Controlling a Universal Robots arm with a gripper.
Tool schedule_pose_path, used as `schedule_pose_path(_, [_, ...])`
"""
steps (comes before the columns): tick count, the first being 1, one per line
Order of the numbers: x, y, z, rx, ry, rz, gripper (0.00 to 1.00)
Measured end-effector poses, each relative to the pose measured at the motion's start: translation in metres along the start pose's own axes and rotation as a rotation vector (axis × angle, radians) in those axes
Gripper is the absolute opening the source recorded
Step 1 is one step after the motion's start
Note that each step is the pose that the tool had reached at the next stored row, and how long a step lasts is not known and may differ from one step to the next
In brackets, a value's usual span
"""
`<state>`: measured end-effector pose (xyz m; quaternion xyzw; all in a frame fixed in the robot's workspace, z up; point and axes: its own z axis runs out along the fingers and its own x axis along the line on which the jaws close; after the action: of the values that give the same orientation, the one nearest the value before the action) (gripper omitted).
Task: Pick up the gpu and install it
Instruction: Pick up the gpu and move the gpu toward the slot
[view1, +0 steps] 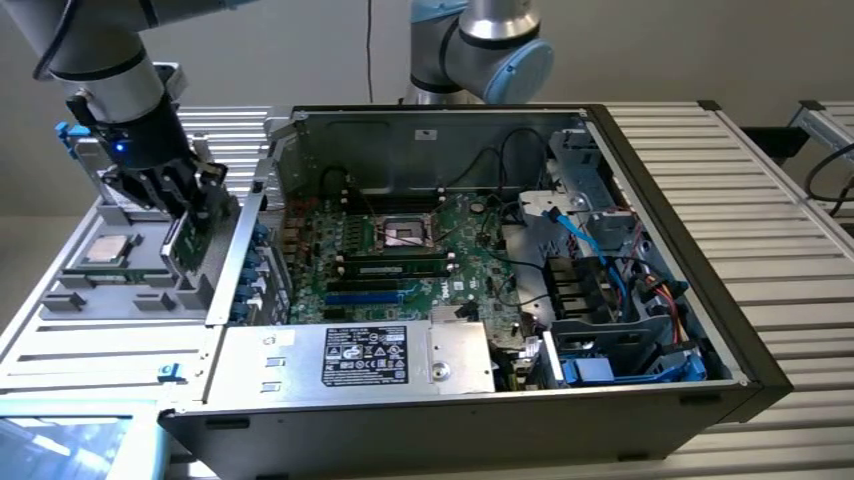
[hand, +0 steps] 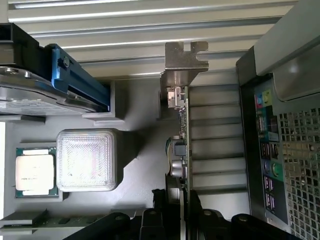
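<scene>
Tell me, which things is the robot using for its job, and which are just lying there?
For the job: thin green circuit-board card with silver bracket, held by the black gripper; open black computer case.
Just lying about: small square silver processor chip; silver box-shaped drive with blue rail.

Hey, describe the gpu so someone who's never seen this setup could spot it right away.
Find the big open computer case; a grey parts tray sits against it on the exterior view's left. The gpu stands on edge in that tray, clamped in the gripper. Unlike the flat, square processor chip lying beside it, it is a thin green card with a silver end bracket.
</scene>
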<state>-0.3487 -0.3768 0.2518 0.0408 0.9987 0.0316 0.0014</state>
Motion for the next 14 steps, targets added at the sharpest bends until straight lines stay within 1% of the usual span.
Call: schedule_pose_path(14, [0.0,0.004,-0.0632,0.0,-0.0002,0.003,0.29])
